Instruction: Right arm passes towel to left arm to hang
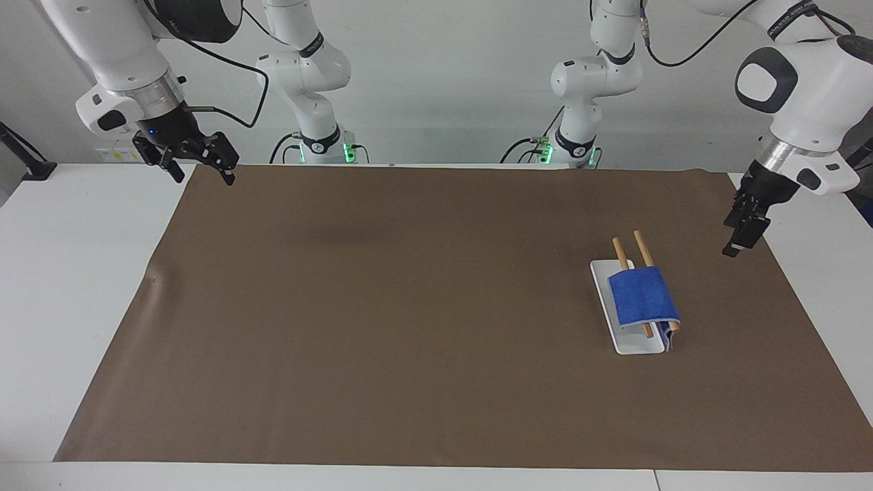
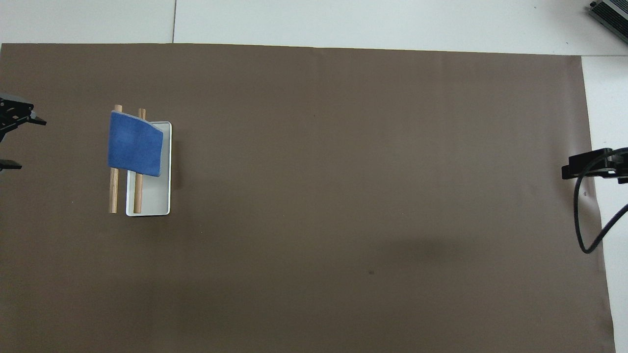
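Note:
The blue towel [image 1: 641,294] hangs draped over two wooden rods [image 1: 641,245] of a small rack with a white base [image 1: 634,346]. In the overhead view the towel [image 2: 134,149] covers the rods' farther half. My left gripper [image 1: 738,240] is open and empty, raised over the mat's edge at the left arm's end, apart from the rack. Only its fingertips [image 2: 38,120] show in the overhead view. My right gripper [image 1: 204,177] is open and empty, raised over the mat's edge at the right arm's end; it also shows in the overhead view [image 2: 576,169].
A brown mat [image 1: 409,307] covers most of the white table [image 1: 75,286]. The right arm's black cable [image 2: 586,220] loops down by the mat's edge. A grey device [image 2: 611,12] sits at the table's farthest corner.

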Robot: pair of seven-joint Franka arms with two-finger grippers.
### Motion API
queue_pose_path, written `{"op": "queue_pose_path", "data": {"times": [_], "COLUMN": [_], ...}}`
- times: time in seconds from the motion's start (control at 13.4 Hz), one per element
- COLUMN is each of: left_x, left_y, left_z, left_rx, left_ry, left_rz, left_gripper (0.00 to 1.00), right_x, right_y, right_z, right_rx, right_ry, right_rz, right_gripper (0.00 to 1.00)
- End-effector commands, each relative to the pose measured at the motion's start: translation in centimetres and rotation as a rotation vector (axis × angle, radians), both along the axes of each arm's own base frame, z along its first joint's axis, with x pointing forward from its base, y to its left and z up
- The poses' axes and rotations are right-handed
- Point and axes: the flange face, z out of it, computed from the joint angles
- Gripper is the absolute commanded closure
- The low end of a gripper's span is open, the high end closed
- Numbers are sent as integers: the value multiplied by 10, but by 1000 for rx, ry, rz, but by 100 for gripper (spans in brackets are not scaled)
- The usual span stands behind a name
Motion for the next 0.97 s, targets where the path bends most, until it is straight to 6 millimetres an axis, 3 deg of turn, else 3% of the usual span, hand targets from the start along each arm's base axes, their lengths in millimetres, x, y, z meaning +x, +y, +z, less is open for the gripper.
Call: {"op": "queue_pose_path", "data": {"times": [0.0, 0.22, 0.45, 0.67, 0.9], "left_x": [-8, -16, -19, -25, -28], "left_y": [-17, -28, -40, -30, -28], "left_z": [17, 34, 33, 30, 32], "left_rx": [36, 74, 133, 144, 168], "left_ry": [62, 121, 159, 200, 225], "left_rz": [-144, -354, -566, -793, -880], "left_gripper": [5, 5, 5, 4, 4], "right_x": [-6, -6, -6, -6, -6], "right_y": [-3, 2, 2, 2, 3], "right_z": [3, 2, 2, 2, 2], "right_rx": [-20, -17, -14, -13, -9], "right_ry": [8, 7, 9, 10, 10], "right_rz": [20, 23, 25, 26, 28], "right_gripper": [0, 0, 0, 0, 0]}}
